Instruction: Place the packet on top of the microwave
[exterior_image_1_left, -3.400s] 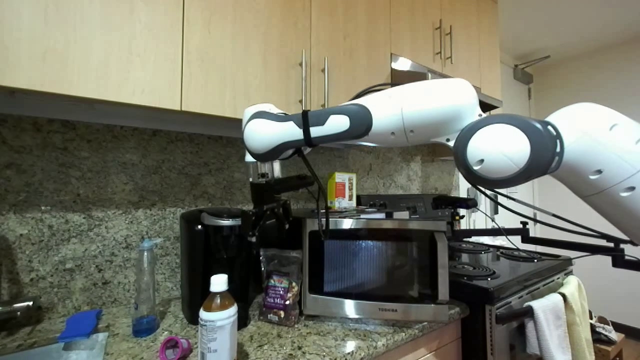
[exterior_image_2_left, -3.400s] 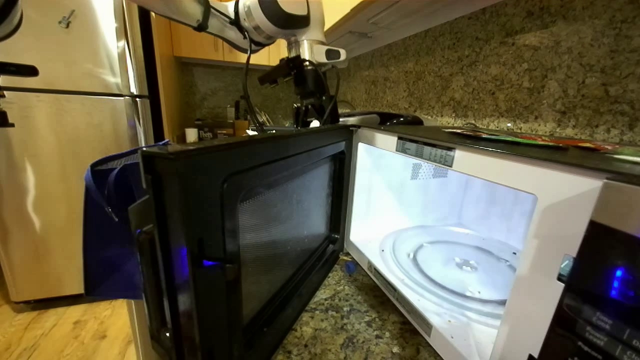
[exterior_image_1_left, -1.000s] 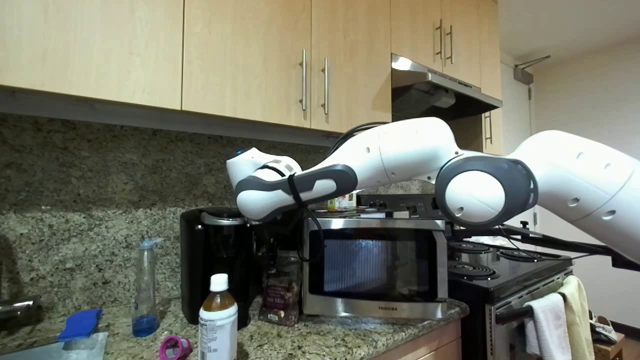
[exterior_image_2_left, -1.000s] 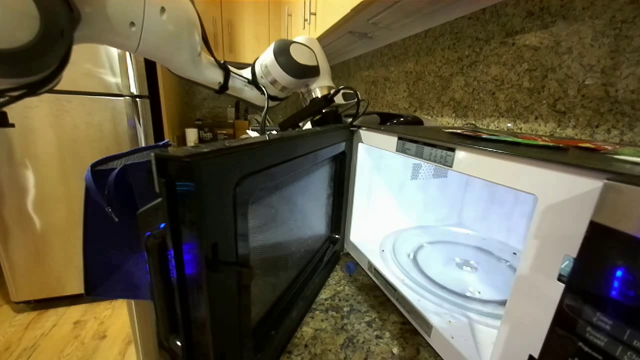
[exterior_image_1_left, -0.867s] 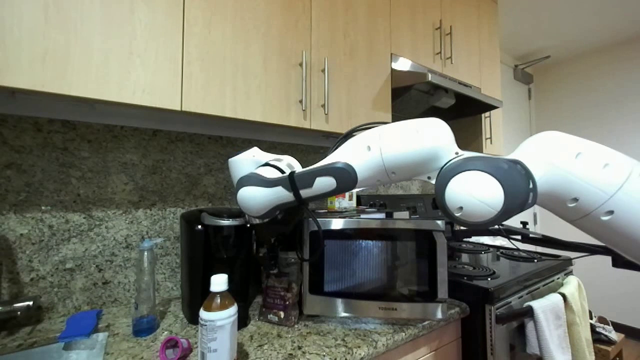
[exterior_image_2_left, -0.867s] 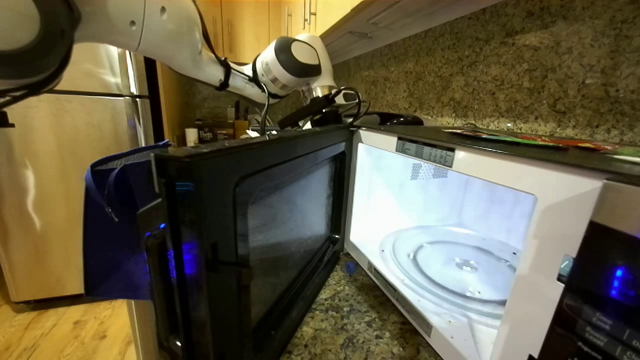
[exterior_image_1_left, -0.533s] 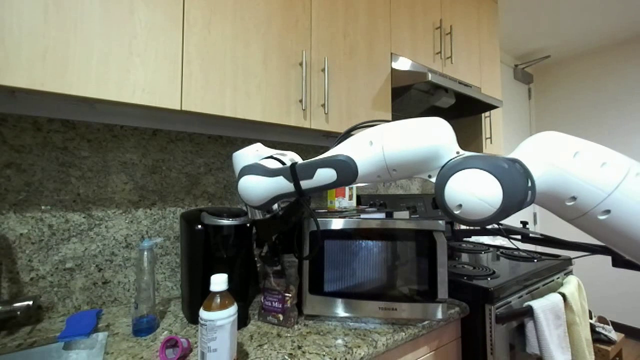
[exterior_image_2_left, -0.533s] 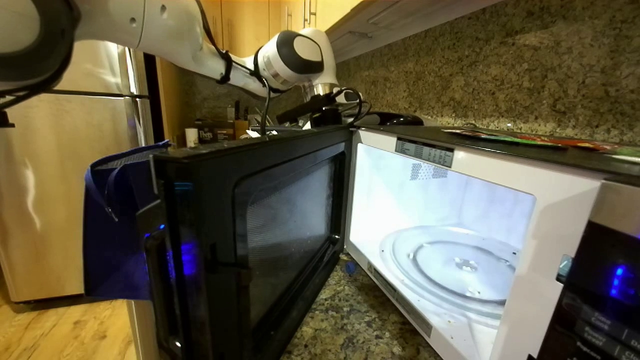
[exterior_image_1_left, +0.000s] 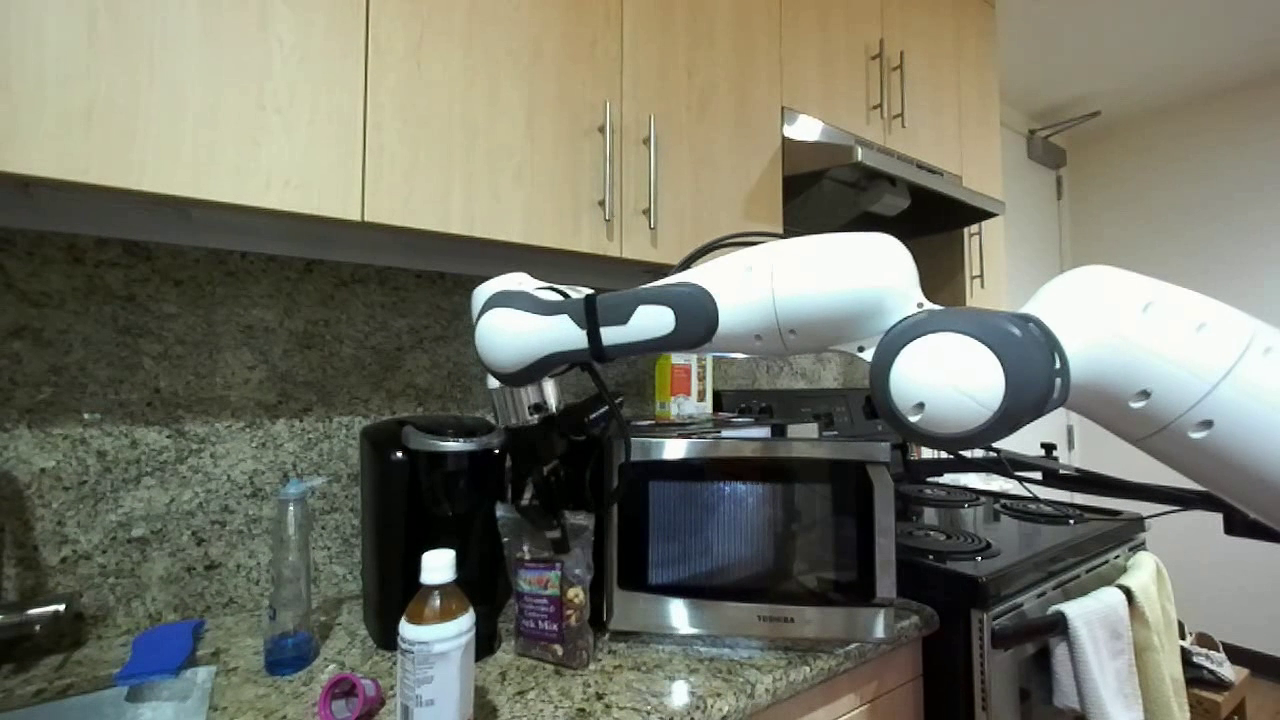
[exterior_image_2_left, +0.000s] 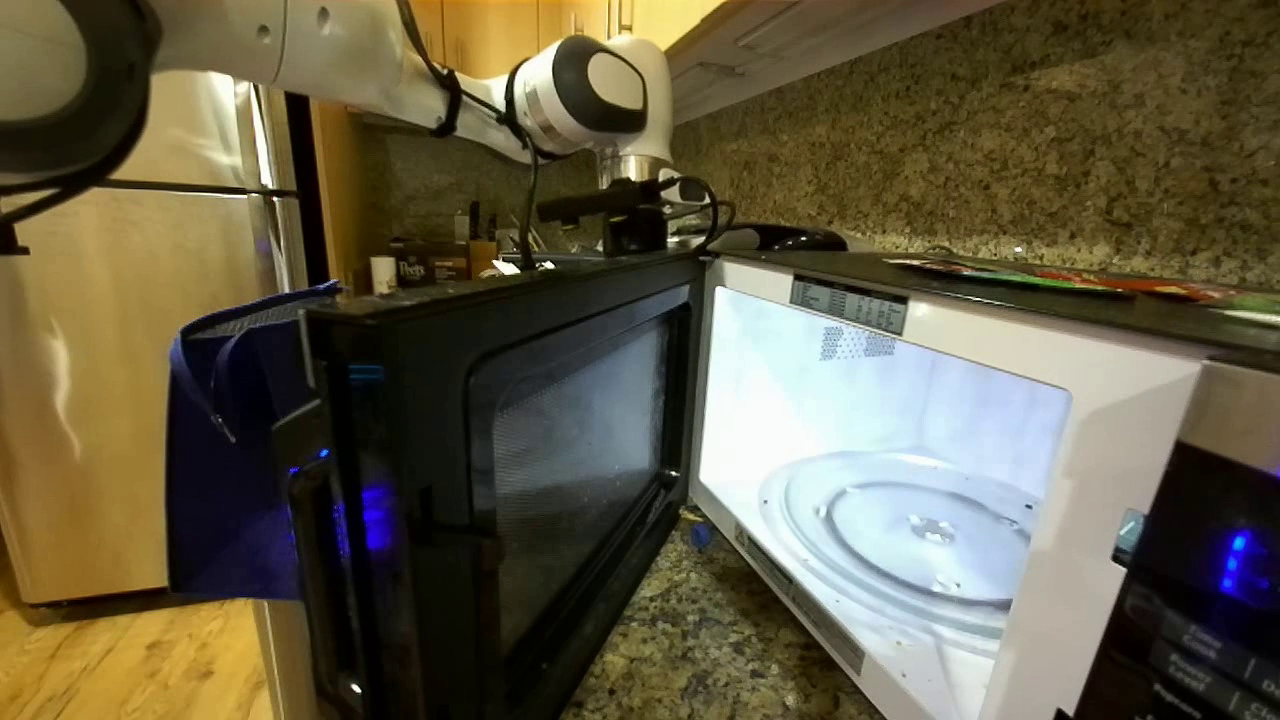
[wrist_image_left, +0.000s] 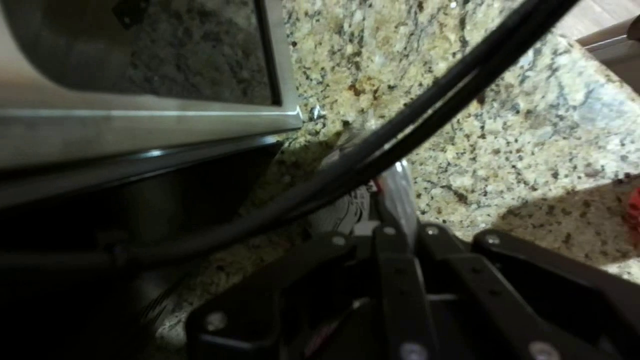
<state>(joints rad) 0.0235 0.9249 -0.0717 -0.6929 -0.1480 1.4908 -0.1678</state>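
The packet (exterior_image_1_left: 540, 605), a soft clear-topped pouch with a purple label, stands upright between the coffee maker and the microwave (exterior_image_1_left: 750, 620). My gripper (exterior_image_1_left: 548, 520) points down at its upper edge and is shut on it; in the wrist view clear film of the packet (wrist_image_left: 400, 192) runs up between the close-set fingers (wrist_image_left: 400, 285). Whether its base still touches the counter I cannot tell. In an exterior view the microwave (exterior_image_2_left: 1130, 400) has its door wide open, and that door hides the packet and fingertips. Its dark top (exterior_image_2_left: 960, 285) lies right of and behind my wrist.
A black coffee maker (exterior_image_1_left: 430, 530) stands close on the packet's left. A white-labelled bottle (exterior_image_1_left: 437, 640) is in front. Flat colourful packages (exterior_image_2_left: 1060, 280) lie on the microwave's top, and a yellow-red box (exterior_image_1_left: 684, 385) shows above it. A loose cable (wrist_image_left: 320, 185) crosses the wrist view.
My gripper first came down to the packet, then its jaws closed. Over the last second the wrist has risen a little, and the packet has shifted slightly left and towards the camera.
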